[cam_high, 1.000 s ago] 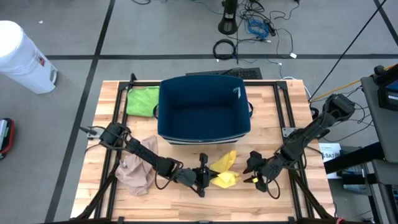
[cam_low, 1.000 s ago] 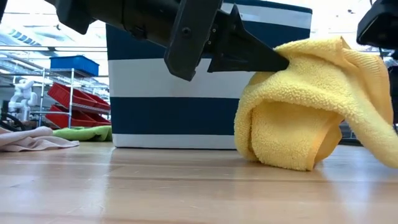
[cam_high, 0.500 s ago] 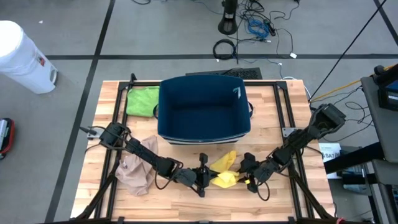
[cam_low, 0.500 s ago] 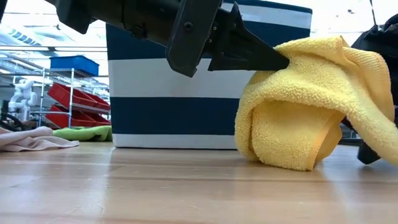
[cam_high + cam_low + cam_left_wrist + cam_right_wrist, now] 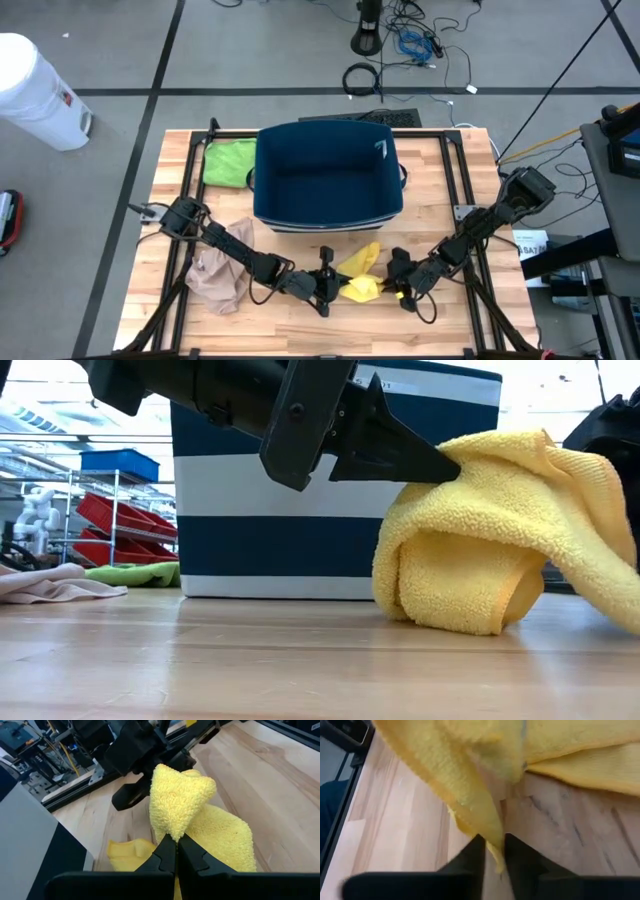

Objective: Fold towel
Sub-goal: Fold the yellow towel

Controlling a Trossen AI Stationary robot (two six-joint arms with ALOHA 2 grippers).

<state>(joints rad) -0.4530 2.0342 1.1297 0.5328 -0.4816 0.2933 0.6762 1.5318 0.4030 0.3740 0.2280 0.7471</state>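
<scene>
Wooden table (image 5: 310,320), seen from your overhead camera, with a workshop floor and cables beyond it.

Item 1: your left gripper (image 5: 172,851), fingers closed flat on a raised fold of the yellow towel (image 5: 200,820). In the high view it (image 5: 333,284) sits at the front centre of the table, at the towel's (image 5: 362,275) left edge.

Item 2: your right gripper (image 5: 491,851), fingers nearly together with a hanging edge of the same towel (image 5: 465,790) pinched between them. In the high view it (image 5: 397,278) sits just beside the towel's right edge.

Item 3: the towel (image 5: 480,540) itself, bunched in a loose roll, its bottom resting on the boards and its top lifted at the left gripper (image 5: 440,460).

Item 4: blue bin (image 5: 328,172) with white stripe, directly behind the towel.

Item 5: beige cloth (image 5: 215,275), front left, under the left arm.

Item 6: green cloth (image 5: 230,162), rear left, beside the bin.
</scene>
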